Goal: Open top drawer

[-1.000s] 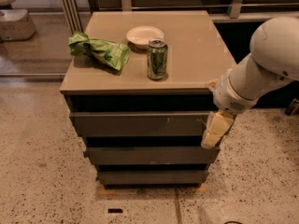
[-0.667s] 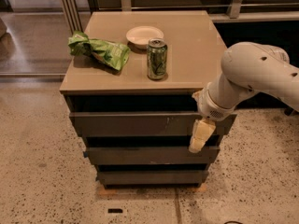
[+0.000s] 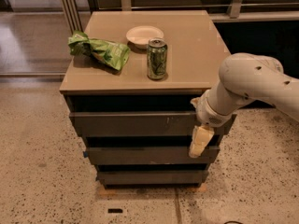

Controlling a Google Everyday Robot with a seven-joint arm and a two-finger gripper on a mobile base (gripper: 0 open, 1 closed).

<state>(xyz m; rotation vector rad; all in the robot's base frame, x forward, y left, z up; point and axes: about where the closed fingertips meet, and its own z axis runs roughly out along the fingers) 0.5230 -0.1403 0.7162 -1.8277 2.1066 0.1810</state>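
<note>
Grey top drawer [image 3: 135, 123], pincer [image 3: 200, 142] at its right end, wide open and empty, bowl [image 3: 145, 34] and can [image 3: 157, 59] above.

**White arm, cream gripper**

The arm [image 3: 252, 80] is a smooth, glossy white shell, fat and rounded like a bent tube; its upper side carries a few small dark dots, screw holes perhaps, spaced along the curve; a faint seam runs where one rounded section meets the next; the wrist [image 3: 209, 112] narrows into a short white collar with a greyish rim; below it the gripper [image 3: 200, 141] is a cream-yellow, blocky piece, paler at its lower tip, hanging just before the right end of the top drawer [image 3: 135, 123].
</note>
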